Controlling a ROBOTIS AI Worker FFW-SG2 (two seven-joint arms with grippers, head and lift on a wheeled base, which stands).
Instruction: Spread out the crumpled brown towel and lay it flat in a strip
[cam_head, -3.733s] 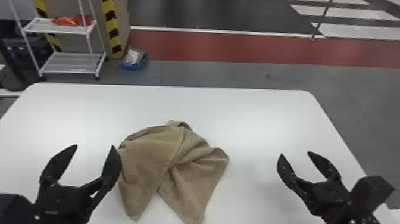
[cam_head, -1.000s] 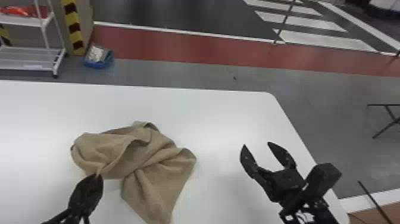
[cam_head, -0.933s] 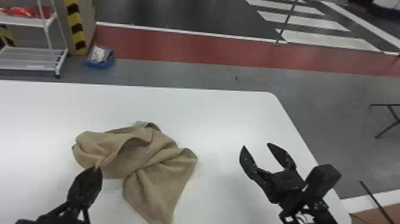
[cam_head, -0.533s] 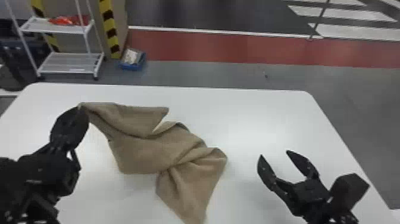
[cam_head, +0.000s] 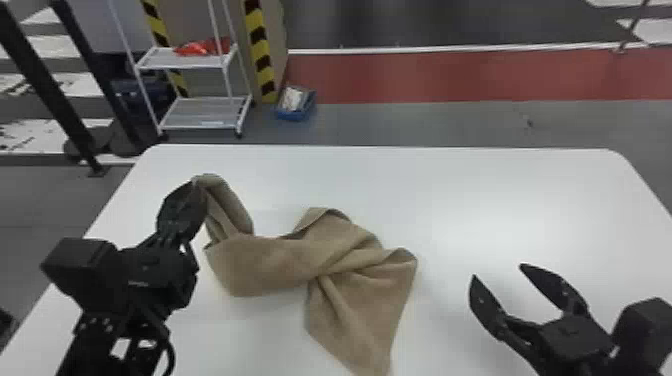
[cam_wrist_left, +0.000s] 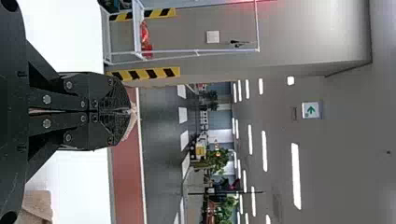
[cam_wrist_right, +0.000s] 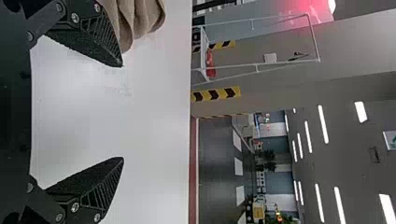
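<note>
Well, the left gripper has its fingers pinched together on one end of the towel, holding it up over the left part of the table, a folded length drooping from the fingertips. The rest lies twisted and creased around the table's middle, one part pointing toward the robot, though where the raised length meets the table is hard to make out. Right of the towel, the right gripper has its fingers spread wide.
</note>
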